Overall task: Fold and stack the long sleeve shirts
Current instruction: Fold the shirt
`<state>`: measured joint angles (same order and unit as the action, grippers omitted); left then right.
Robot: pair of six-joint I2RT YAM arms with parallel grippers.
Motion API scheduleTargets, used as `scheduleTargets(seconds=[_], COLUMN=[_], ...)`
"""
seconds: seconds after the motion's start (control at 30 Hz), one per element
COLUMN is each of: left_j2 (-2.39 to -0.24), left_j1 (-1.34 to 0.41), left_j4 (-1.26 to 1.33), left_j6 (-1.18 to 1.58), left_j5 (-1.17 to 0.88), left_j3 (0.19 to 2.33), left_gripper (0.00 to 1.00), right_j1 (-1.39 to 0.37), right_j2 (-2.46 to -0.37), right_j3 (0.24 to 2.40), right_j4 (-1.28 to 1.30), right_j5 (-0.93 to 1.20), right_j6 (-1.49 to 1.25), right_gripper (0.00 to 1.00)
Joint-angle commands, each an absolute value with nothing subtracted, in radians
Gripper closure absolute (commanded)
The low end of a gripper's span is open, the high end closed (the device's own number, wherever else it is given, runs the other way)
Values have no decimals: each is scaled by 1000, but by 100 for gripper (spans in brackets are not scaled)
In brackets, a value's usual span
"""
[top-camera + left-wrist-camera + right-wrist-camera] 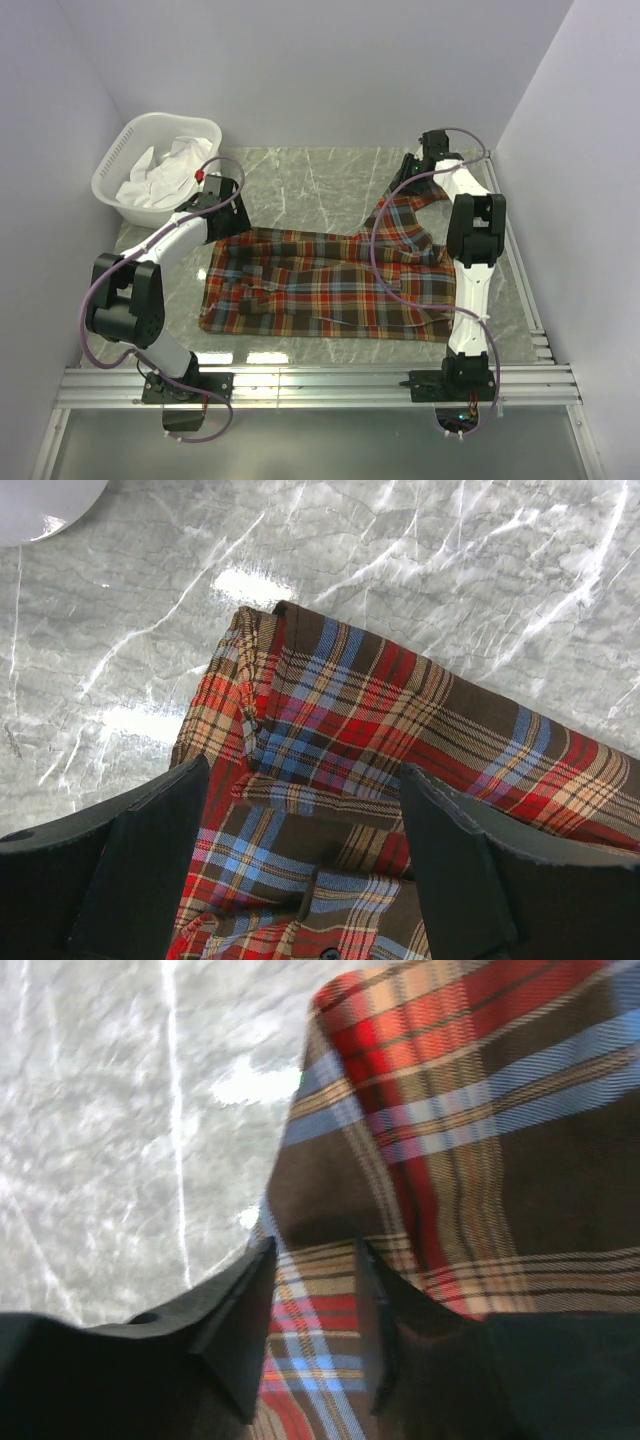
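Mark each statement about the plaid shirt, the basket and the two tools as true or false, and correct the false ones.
1. The plaid shirt lies inside the basket. False: it is spread out on the table, and the basket holds white cloth.
2. The left tool stands open above a corner of the plaid shirt. True.
3. The right tool has the shirt's fabric between its fingers. True.
4. The basket stands at the table's near right corner. False: it stands at the far left corner, beyond the left arm.
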<state>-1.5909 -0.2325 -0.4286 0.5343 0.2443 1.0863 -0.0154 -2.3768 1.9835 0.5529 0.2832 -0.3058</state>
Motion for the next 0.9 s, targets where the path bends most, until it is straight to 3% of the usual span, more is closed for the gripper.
scheduleTargets(seconds=[0.0,0.23,0.53,0.77,0.87], left_j2=[-1597,-1600,-1606,-1608,-1611], left_j1=[-241,-245,-250,-255,-256], left_j4=[-417,-420,-420,-423,-426], left_j6=[517,512,511,509,508], left_j5=[264,265,267,273,272], left_j3=[1100,1103,1106,1106,1109], left_gripper=[18,17,17,18,17], right_j1=[-21,-20,-14,-5,-5], right_j2=[-2298,-2301,-2345,-2342,-2345], right_j3=[1930,1959,1997,1994,1982], right_j4=[474,506,529,557,554], right_j5=[174,141,227,111,159], right_j6=[-319,-314,-327,-379,-374], right_gripper=[52,44,44,44,42])
